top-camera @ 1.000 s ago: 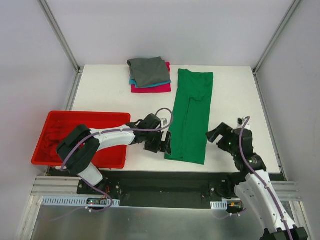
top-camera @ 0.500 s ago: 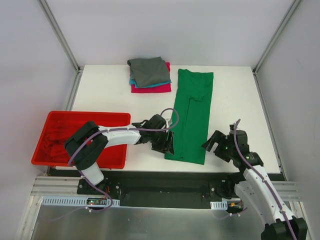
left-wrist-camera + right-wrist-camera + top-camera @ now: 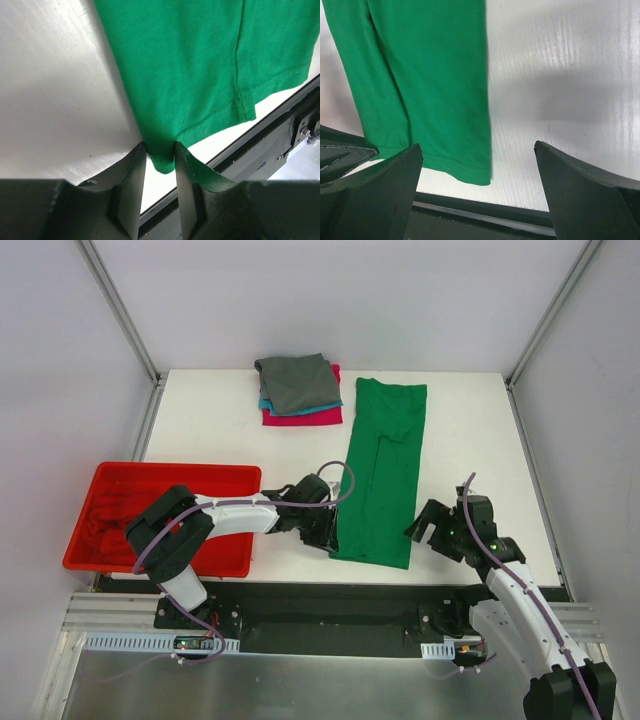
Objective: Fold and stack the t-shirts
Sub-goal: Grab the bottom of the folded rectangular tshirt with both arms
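Observation:
A bright green t-shirt (image 3: 385, 465) lies folded into a long strip on the white table, running from the back down to the front edge. My left gripper (image 3: 328, 537) is at its near left corner. In the left wrist view, both fingers of that gripper (image 3: 160, 150) press a pinch of the green t-shirt (image 3: 190, 75) between them. My right gripper (image 3: 425, 525) hovers just right of the near right corner. Its jaws (image 3: 477, 146) stand wide open over the green hem (image 3: 465, 172), holding nothing. Folded grey, teal and magenta t-shirts (image 3: 298, 388) form a stack at the back.
A red plastic bin (image 3: 170, 472) stands at the front left with red cloth inside, close to the left arm. The table's front edge (image 3: 485, 205) and the dark frame rail lie right in front of both grippers. White walls surround the table.
My left gripper stayed at the shirt's near left corner and closed from wide open onto the cloth. The right arm dropped back toward the front edge, jaws still open.

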Available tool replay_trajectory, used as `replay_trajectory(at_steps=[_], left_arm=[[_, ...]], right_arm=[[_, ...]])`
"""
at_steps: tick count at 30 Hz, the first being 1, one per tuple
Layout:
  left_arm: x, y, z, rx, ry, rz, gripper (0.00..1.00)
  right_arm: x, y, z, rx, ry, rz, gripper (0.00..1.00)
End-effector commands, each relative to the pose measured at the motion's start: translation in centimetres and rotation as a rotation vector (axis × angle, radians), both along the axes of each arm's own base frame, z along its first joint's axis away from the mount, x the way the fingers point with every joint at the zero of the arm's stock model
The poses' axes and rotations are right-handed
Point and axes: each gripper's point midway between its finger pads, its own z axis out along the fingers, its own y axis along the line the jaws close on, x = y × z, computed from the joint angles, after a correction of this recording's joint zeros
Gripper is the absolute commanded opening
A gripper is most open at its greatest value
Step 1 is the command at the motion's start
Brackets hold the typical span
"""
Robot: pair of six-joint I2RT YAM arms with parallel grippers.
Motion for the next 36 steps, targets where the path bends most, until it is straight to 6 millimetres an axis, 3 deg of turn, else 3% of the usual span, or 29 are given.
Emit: replay_trajectory(at_steps=[1, 8, 13, 18, 22, 27, 36], left_arm=[[-1.3, 3.3, -2.4, 0.152, 0.023, 0.008, 0.27], [-1.2, 3.8, -2.6, 0.175, 0.01, 0.006, 0.0], [-1.5, 3.7, -2.2, 0.16, 0.017, 0.001, 0.0], [-1.7, 3.6, -1.8, 0.142, 0.022, 0.002, 0.0], [-1.8, 3.6, -1.7, 0.139, 0.027, 0.006, 0.0], [-1.9, 3.6, -1.8, 0.14, 0.03, 0.005, 0.0], [-2.0, 3.6, -1.8, 0.142, 0.034, 0.006, 0.0]], right_arm=[[0.4, -0.4, 1.1, -0.038, -0.029, 0.017, 0.97], [-0.9, -0.6, 0.9, -0.058, 0.023, 0.053, 0.99], [-3.1, 1.0, 0.8, -0.125, 0.051, 0.194, 0.97], [-4.6, 2.1, -1.1, -0.157, 0.132, 0.198, 0.94], [-4.4, 3.7, -1.7, -0.156, 0.137, 0.249, 0.86], [-3.4, 4.3, -1.6, -0.215, 0.112, 0.201, 0.77], [-4.6, 4.5, -2.7, -0.257, 0.181, 0.209, 0.64]])
